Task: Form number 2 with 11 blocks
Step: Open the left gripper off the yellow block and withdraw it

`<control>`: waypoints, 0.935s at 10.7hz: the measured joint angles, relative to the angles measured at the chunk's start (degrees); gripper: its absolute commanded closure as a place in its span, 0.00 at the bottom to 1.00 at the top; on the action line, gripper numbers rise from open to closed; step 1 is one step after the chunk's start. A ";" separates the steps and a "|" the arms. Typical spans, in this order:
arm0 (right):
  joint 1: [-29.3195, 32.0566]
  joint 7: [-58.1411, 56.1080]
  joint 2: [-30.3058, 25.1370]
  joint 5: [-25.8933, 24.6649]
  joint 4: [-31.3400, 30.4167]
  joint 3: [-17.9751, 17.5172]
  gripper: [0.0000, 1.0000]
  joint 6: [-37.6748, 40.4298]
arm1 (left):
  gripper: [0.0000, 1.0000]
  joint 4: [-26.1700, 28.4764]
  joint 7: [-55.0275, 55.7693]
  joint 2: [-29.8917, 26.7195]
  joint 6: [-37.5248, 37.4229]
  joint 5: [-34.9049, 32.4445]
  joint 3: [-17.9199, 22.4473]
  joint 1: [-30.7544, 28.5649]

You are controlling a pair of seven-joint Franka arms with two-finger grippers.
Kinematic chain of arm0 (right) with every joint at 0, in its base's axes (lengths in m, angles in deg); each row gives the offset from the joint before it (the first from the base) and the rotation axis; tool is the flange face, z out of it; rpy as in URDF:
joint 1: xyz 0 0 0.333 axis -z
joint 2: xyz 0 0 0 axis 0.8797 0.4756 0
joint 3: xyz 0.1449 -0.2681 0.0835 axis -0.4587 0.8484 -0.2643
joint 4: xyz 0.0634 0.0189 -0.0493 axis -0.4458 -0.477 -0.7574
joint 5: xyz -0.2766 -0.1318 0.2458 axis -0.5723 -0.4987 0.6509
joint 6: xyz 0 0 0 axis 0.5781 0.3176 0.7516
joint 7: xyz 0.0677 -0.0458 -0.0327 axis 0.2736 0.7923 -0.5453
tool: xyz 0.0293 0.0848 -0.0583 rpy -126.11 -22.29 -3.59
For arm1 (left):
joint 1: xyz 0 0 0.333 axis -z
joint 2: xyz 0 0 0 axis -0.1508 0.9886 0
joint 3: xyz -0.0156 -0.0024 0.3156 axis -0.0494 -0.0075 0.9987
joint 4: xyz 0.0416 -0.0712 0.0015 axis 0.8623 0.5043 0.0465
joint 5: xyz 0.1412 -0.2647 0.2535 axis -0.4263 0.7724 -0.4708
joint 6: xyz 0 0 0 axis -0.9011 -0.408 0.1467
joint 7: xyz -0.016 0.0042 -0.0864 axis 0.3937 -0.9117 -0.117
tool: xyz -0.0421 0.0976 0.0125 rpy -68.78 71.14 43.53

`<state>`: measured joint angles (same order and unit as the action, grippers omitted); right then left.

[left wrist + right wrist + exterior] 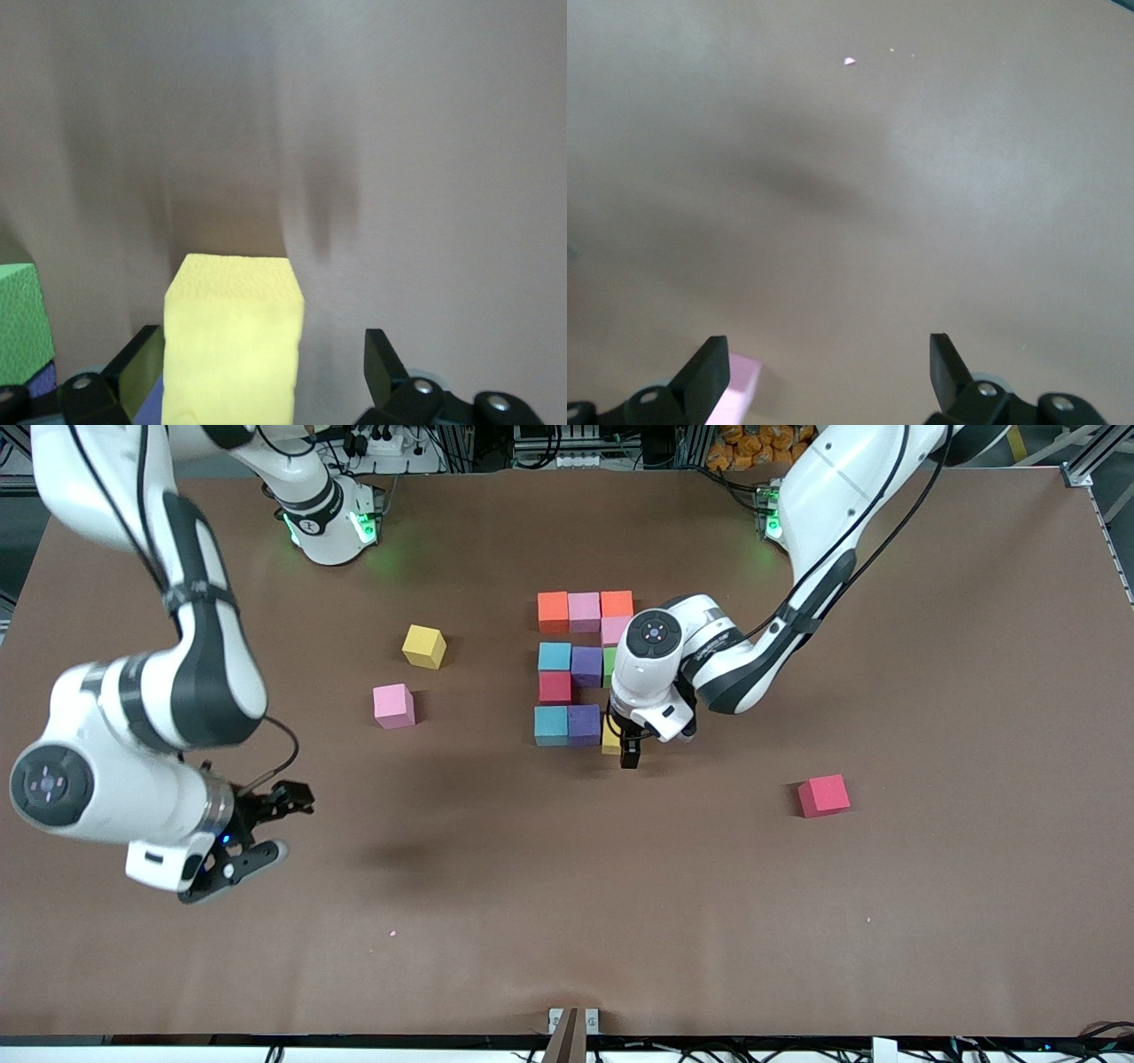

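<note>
The number 2 point(584, 665) lies mid-table, made of abutting blocks: orange point(553, 611), pink point(584, 611) and orange in its top row, light blue, purple and green across the middle, a red one point(555, 687) below. Its bottom row, nearest the front camera, is light blue point(550, 724), purple point(584, 724) and a yellow block point(610, 738). My left gripper point(621, 747) stands open round that yellow block point(232, 336), which rests on the table with a clear gap to one finger point(381, 354). My right gripper point(276, 825) waits open, nothing in it, over bare table at the right arm's end.
Loose blocks lie apart from the digit: a yellow one point(423, 646) and a pink one point(393, 706) toward the right arm's end, a red one point(824, 794) toward the left arm's end. A pink block point(735, 390) shows beside my right gripper's finger. A green block point(19, 323) stands apart from the yellow one.
</note>
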<state>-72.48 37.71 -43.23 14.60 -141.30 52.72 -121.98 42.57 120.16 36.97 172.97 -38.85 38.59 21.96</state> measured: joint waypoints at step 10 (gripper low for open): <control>9.00 1.57 -23.70 -0.47 -19.11 0.51 0.00 -3.23 | 0.00 -14.85 -34.70 -5.09 -18.76 7.20 -1.65 -7.43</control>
<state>-63.47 39.28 -66.93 14.13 -160.41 53.24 -125.21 27.72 85.46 31.88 154.21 -31.66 36.93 14.53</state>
